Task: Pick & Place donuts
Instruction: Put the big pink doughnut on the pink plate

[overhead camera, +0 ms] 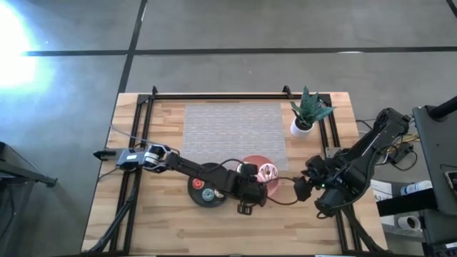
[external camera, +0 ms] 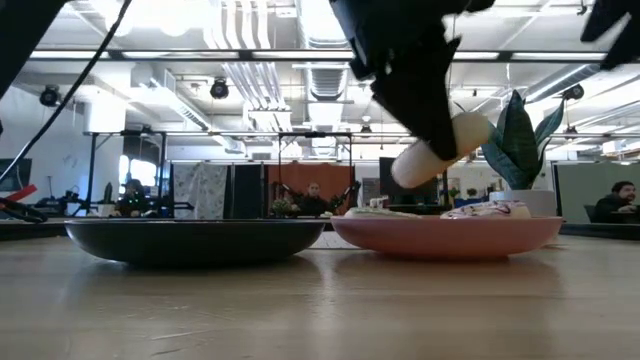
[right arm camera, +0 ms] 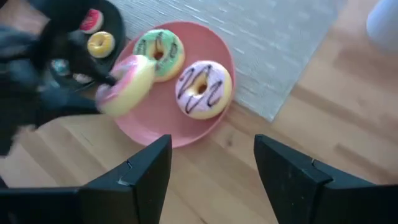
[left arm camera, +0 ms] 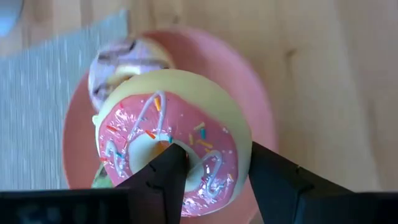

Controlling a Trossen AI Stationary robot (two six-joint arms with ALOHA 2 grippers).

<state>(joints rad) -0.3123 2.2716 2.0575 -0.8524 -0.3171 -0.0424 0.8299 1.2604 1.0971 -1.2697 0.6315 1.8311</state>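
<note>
1. Above the pink plate [right arm camera: 211,121], the left gripper [left arm camera: 214,177] is clamped on a pink-frosted donut [left arm camera: 174,140], 1 finger through its hole, held tilted directly over the plate's open near side
2. Beside the plate, the right gripper [right arm camera: 211,171] moves with fingers apart, farther from the donut than the left

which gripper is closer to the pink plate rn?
Left. The left gripper holds a pink-frosted donut over the round pink plate; the right gripper is moving, open, off its side.
</note>
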